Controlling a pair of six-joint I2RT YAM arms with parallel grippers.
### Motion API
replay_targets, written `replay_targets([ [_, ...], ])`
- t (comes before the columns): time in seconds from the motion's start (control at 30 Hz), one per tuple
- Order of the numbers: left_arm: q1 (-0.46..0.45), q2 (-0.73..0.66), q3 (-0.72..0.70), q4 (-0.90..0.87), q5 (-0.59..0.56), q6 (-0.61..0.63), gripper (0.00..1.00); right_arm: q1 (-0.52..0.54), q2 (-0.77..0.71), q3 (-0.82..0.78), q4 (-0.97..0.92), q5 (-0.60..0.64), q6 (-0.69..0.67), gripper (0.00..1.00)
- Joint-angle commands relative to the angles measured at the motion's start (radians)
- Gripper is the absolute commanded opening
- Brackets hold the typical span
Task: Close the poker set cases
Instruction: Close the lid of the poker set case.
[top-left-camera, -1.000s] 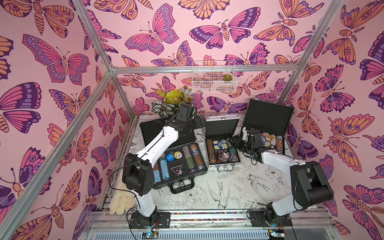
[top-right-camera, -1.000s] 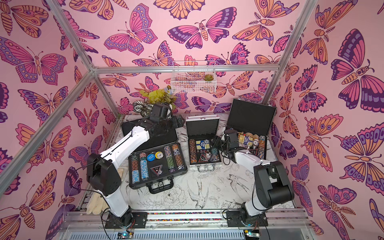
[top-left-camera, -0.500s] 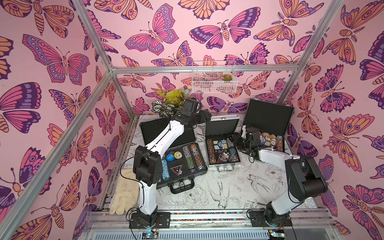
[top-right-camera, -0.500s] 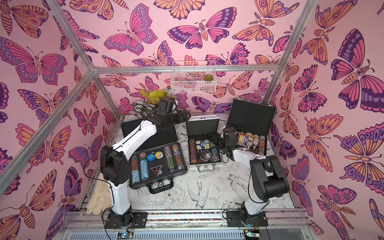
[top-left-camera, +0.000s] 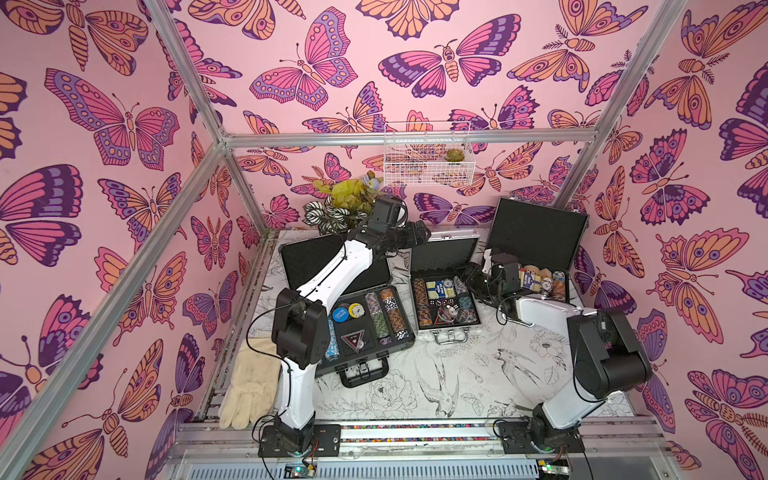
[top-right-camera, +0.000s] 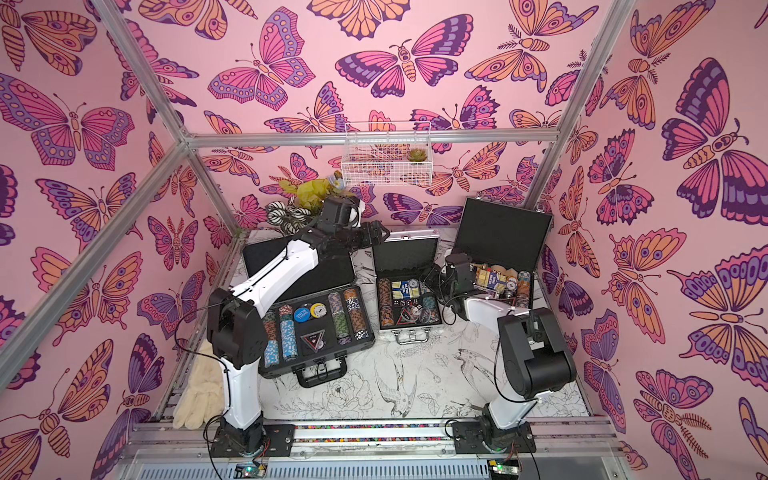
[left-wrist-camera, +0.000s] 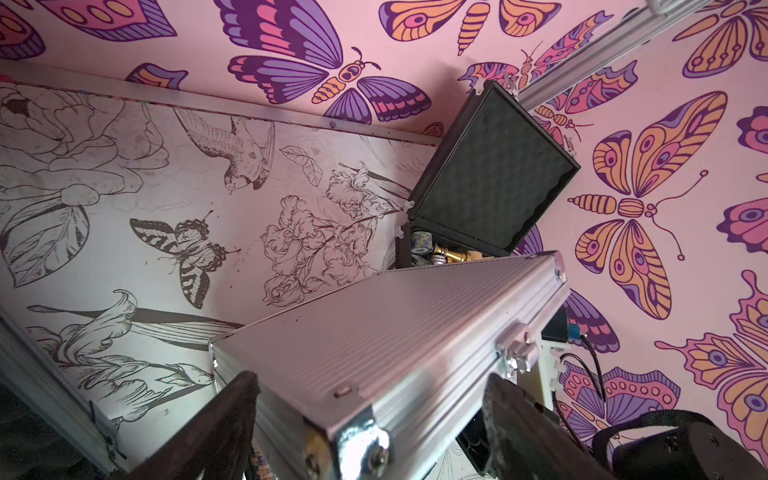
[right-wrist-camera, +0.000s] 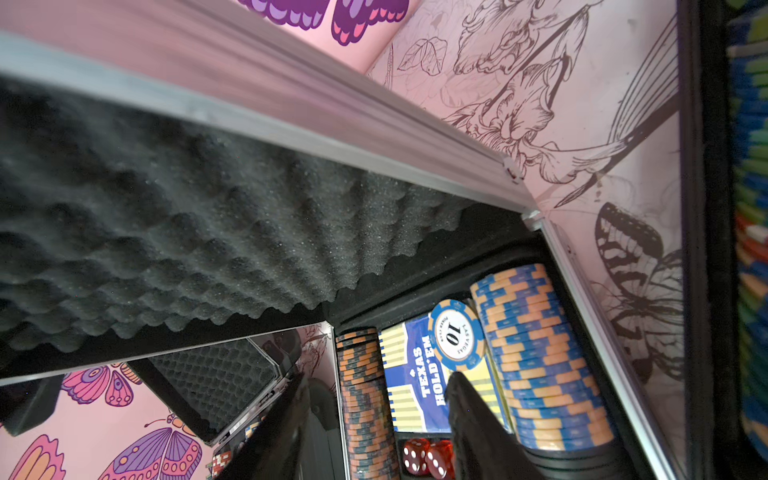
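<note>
Three poker set cases stand open on the table in both top views. The large dark-grey case (top-left-camera: 307, 257) is at the left, the small silver case (top-left-camera: 444, 255) in the middle and the black silver-trimmed case (top-left-camera: 536, 232) at the right. My left gripper (top-left-camera: 419, 237) is open at the top edge of the silver lid (left-wrist-camera: 395, 324). In the left wrist view the lid's corner lies between its wide jaws (left-wrist-camera: 370, 419). My right gripper (top-left-camera: 474, 275) is open at the silver case's right side. Its jaws (right-wrist-camera: 376, 415) are empty in the air, with the case wall and an orange chip stack (right-wrist-camera: 361, 395) beyond them.
A cream glove (top-left-camera: 249, 386) lies at the front left by the left arm's base. A potted plant (top-left-camera: 345, 208) stands behind the large case, and a wire basket (top-left-camera: 428, 153) hangs on the back wall. Aluminium frame posts (top-left-camera: 245, 183) bound the table.
My left gripper has swung right, from above the large case's lid to the top of the silver lid. The right gripper has shifted slightly towards the silver case and its jaws have narrowed a little.
</note>
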Motion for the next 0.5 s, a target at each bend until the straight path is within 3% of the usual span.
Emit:
replay_targets([
  [0.0,-0.005,-0.016,-0.029,0.017,0.022,0.025,0.84,0.002,0.006,0.030,0.016,-0.007,0.008,0.55],
  [0.47,-0.011,-0.060,-0.103,0.022,0.017,0.030,0.81,-0.012,-0.036,0.007,0.035,-0.011,0.039,0.55],
])
